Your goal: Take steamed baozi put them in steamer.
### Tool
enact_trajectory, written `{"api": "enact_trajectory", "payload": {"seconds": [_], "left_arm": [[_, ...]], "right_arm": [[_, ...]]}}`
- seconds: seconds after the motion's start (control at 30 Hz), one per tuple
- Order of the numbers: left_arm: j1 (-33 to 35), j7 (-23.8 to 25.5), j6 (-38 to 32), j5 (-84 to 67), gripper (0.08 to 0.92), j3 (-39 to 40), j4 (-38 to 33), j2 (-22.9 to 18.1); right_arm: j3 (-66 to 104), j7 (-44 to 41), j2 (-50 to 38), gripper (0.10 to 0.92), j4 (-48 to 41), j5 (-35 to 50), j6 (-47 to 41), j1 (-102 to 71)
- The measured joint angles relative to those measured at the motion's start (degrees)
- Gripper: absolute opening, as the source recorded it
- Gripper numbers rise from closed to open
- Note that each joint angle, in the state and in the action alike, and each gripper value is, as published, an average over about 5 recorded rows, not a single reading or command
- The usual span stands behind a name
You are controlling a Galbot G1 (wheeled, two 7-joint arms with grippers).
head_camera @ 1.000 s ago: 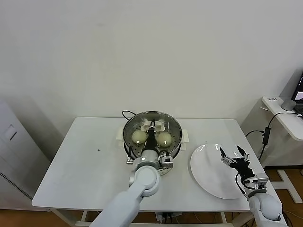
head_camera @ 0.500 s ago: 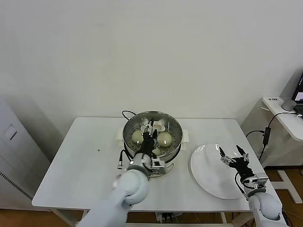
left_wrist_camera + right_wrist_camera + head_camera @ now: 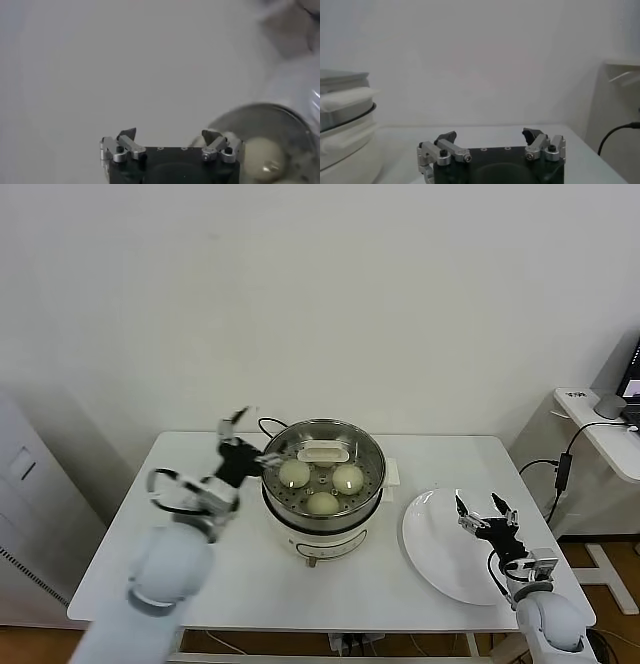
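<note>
The steamer (image 3: 322, 519), a shiny steel pot on a white base, stands mid-table. On its perforated tray lie three cream-white steamed baozi: back left (image 3: 294, 473), back right (image 3: 347, 478) and front (image 3: 322, 503). My left gripper (image 3: 248, 439) hovers open and empty just left of the steamer's rim. Its wrist view shows the open gripper (image 3: 170, 137), the steamer rim (image 3: 260, 107) and one baozi (image 3: 262, 155) past one jaw. My right gripper (image 3: 482, 509) stays open and empty over the white plate (image 3: 440, 562). In the right wrist view that gripper (image 3: 490, 136) has the steamer (image 3: 340, 130) far off to one side.
A black cord (image 3: 268, 424) loops behind the steamer. The plate lies near the table's right front corner. A side table (image 3: 600, 419) with cables stands off to the right. A clear lid with a white bar-shaped handle (image 3: 323, 454) sits on the steamer.
My left gripper opened over the tray, let go of the white handle of the steamer's lid, and drew back up and to the left. The right arm barely moved.
</note>
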Motion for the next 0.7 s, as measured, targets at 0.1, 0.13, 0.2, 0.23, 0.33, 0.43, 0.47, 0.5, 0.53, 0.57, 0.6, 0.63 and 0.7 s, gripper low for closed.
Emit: {"api": "enact_trajectory", "payload": {"seconds": [0.1, 0.13, 0.2, 0.23, 0.33, 0.43, 0.47, 0.5, 0.53, 0.57, 0.6, 0.63, 0.7], "left_arm": [[1.7, -1.4, -0.6, -8.9, 0.823, -5.3, 0.6, 1.1], [2.3, -1.7, -0.9, -11.4, 0.823, -6.9, 1.1, 1.4], [3.5, -2.2, -1.6, -15.6, 0.823, -9.7, 2.3, 2.2], [4.1, -2.4, -2.0, -17.3, 0.823, -10.9, 3.0, 2.6], [5.7, -2.8, -3.1, -21.5, 0.823, -14.0, 5.4, 3.5], [6.9, -3.0, -3.9, -24.7, 0.823, -16.3, 8.2, 4.3], [7.2, -3.1, -4.1, -25.6, 0.823, -16.8, 9.0, 4.5], [7.5, -3.1, -4.3, -26.5, 0.823, -17.3, 9.9, 4.7], [7.7, -3.2, -4.5, -27.2, 0.823, -17.7, 10.7, 4.9], [8.0, -3.2, -4.6, -28.0, 0.823, -18.1, 11.5, 5.1], [8.1, -3.3, -4.7, -28.6, 0.823, -18.4, 12.2, 5.2], [8.3, -3.4, -4.8, -29.3, 0.823, -18.6, 12.9, 5.3], [8.4, -3.6, -5.1, -30.3, 0.823, -18.8, 14.3, 5.5]], "right_arm": [[-0.1, 0.7, 0.2, 0.823, 1.0, 0.2, -0.5, -0.4], [-0.1, 0.9, 0.2, 0.823, 1.3, 0.3, -0.6, -0.6], [0.0, 1.3, 0.3, 0.823, 1.8, 0.3, -1.0, -0.8], [0.0, 1.4, 0.4, 0.823, 2.1, 0.3, -1.2, -0.9], [0.1, 1.6, 0.5, 0.823, 2.7, 0.3, -1.7, -1.2], [0.2, 1.7, 0.5, 0.823, 3.4, 0.2, -2.2, -1.5], [0.2, 1.7, 0.5, 0.823, 3.6, 0.1, -2.4, -1.6], [0.2, 1.8, 0.5, 0.823, 3.7, 0.0, -2.6, -1.7], [0.2, 1.9, 0.5, 0.823, 3.9, -0.1, -2.9, -1.7], [0.2, 2.0, 0.4, 0.823, 4.1, -0.2, -3.1, -1.7], [0.2, 2.2, 0.4, 0.823, 4.3, -0.2, -3.3, -1.8], [0.1, 2.5, 0.4, 0.823, 4.4, -0.2, -3.5, -1.9], [0.1, 2.9, 0.4, 0.823, 4.8, -0.1, -3.8, -2.1]]}}
